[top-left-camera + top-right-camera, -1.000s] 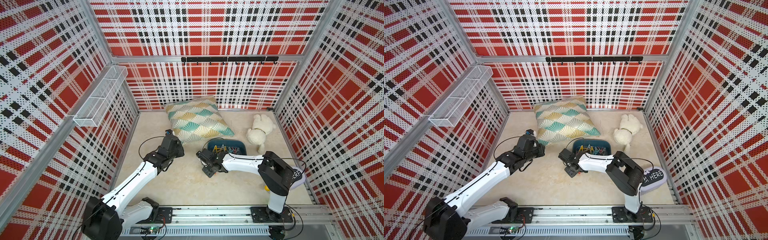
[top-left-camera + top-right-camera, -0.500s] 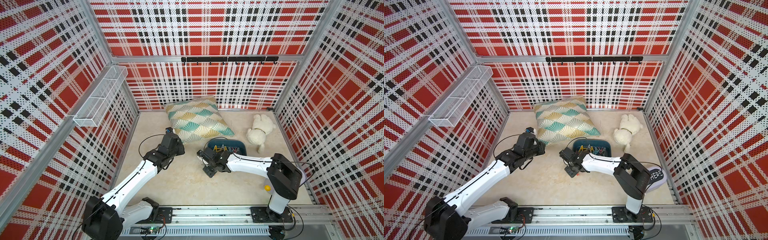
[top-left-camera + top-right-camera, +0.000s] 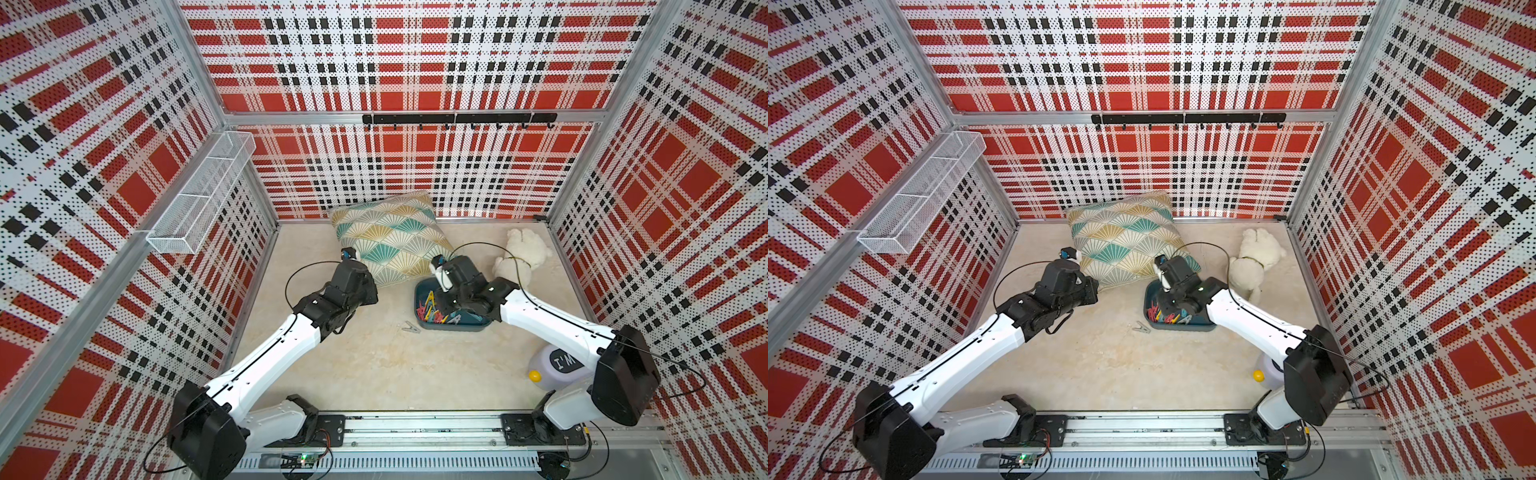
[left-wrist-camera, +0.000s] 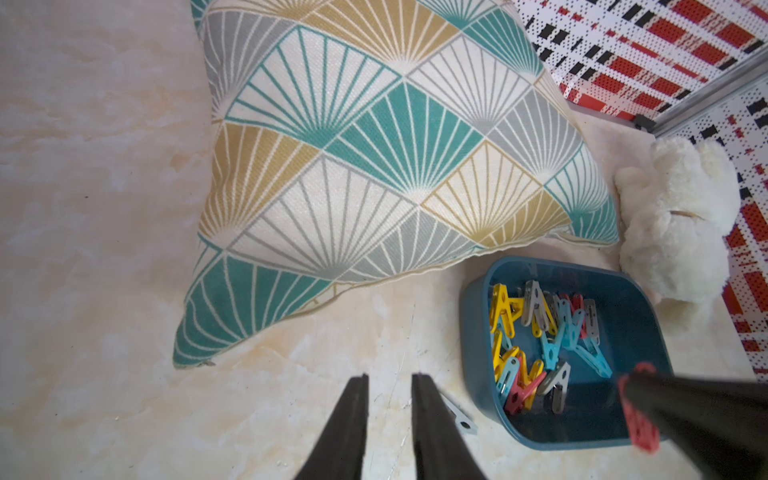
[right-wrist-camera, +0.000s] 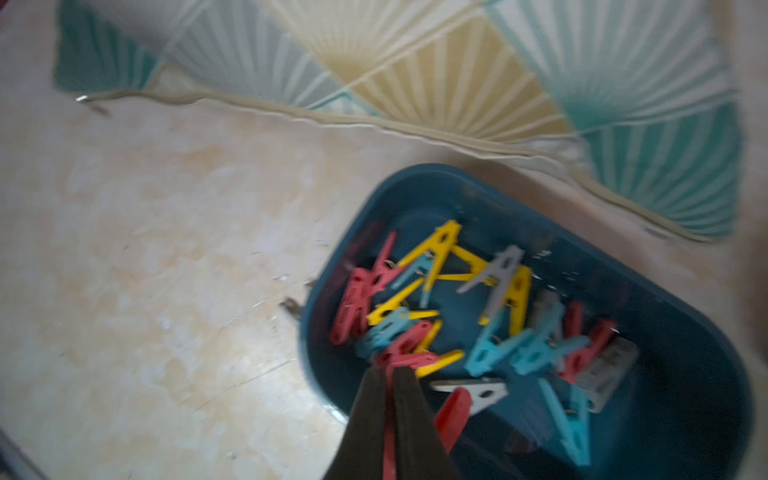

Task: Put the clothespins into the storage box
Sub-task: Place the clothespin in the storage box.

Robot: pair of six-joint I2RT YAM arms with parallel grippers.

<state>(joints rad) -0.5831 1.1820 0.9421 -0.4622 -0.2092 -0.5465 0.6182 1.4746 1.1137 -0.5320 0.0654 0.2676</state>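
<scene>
Pinching red plastic clothespin point(image 4: 640, 419) in right end effector point(image 5: 388, 372) above dark teal plastic storage box point(image 4: 473, 353); next, probably: spread, drop inside.

The walls point(image 3: 415, 62) are covered in red, black and white plaid. The pillow point(image 3: 386, 241) is patterned with teal, mustard and grey fans on cream. In the dark teal storage box point(image 4: 478, 374), red, yellow, light blue and grey clothespins point(image 4: 550, 353) are seen. A further red clothespin point(image 5: 453, 411) is seen at the lower middle of the right wrist view. The floor point(image 3: 374, 365) is marbled beige.
</scene>
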